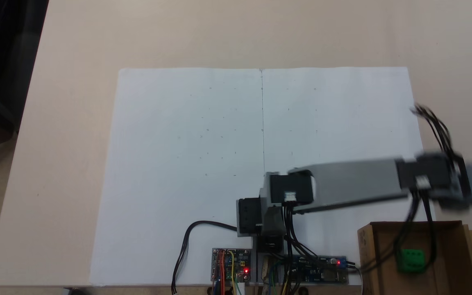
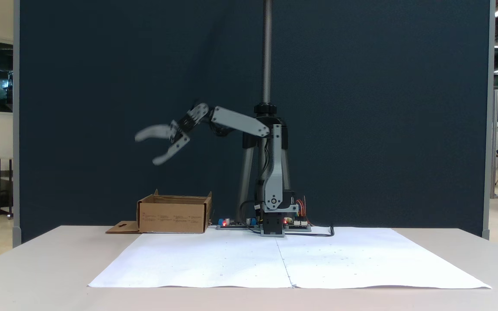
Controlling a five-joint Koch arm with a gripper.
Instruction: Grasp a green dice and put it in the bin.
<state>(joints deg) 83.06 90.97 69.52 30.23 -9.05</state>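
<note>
— Since the green dice [image 1: 412, 259] is seen lying inside the bin [image 2: 172, 214], which step is judged to be in hand?
— The release. The gripper [image 2: 146, 149] is spread empty above; only withdrawal is called for.

Even, soft indoor light, faint shadows; the gripper [image 2: 147, 149] is motion-blurred in both fixed views

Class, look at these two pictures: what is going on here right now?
A small robot arm on a table is raised above a cardboard box, its gripper open and empty. The green dice already lies inside the box, seen from above. The white paper sheets on the table carry nothing else, so the drop looks done.
</note>
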